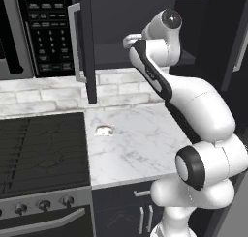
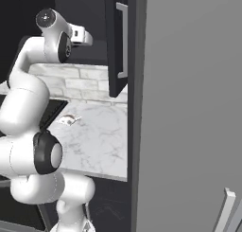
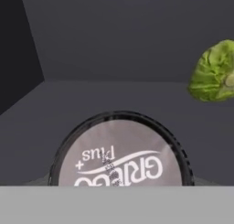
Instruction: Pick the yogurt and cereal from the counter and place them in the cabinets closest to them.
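The yogurt sits right under the hand camera, its pale printed lid ringed by a dark rim, low over the dark shelf floor of an open cabinet. The cup hides my fingertips, and it sits where they close, so the gripper looks shut on it. My wrist reaches into the cabinet above the counter, beside its open door. The cereal is on the counter near the stove.
A green leafy vegetable lies on the same shelf to the right of the cup. The cereal, a flat white lump, rests on the marble near the stove. The microwave hangs left of the door. A tall grey panel stands at the right.
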